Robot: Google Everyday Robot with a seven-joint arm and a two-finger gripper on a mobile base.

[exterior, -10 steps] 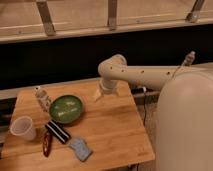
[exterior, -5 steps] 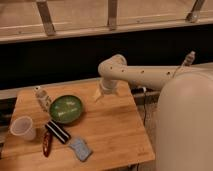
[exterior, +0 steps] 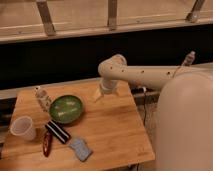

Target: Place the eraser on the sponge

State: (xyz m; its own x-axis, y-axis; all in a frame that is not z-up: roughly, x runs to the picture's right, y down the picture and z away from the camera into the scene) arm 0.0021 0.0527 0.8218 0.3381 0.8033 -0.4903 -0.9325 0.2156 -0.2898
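White pincer [exterior: 105,94], spread, over wooden table [exterior: 116,136]

A wooden table [exterior: 115,131] carries a green bowl [exterior: 66,108] towards its back left. A small pale bottle [exterior: 42,98] stands upright just left of the bowl. A white cup [exterior: 23,128] sits at the left edge, and a dark red oval object [exterior: 46,143] lies near the front edge beside it.

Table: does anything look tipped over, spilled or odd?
Nothing stands out. The eraser and sponge lie flat near the front edge, the green bowl and cup stand upright, nothing spilled. The hand hangs open over the far side of the table.
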